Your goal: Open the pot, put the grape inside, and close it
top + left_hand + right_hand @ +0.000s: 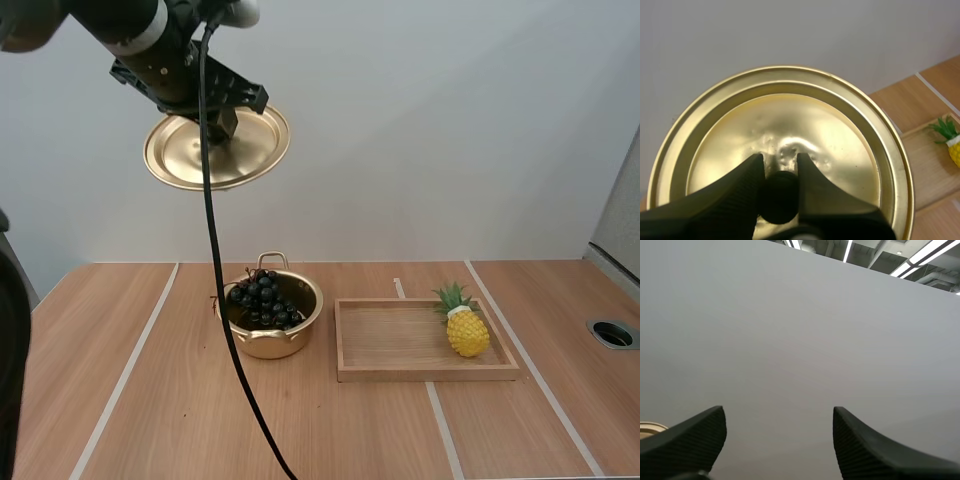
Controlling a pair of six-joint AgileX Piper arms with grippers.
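The light wooden table [130,400] lies well below my left gripper [780,162]. On it, the round golden metal pot [272,343] stands open with the bunch of dark purple grapes [262,295] inside. My left gripper pinches the black knob [779,200] of the round golden lid [790,115], high in the air. My right gripper [777,432] is spread wide, holding nothing. Beside the pot, a shallow rectangular wooden tray [400,372] carries a yellow toy pineapple [467,332].
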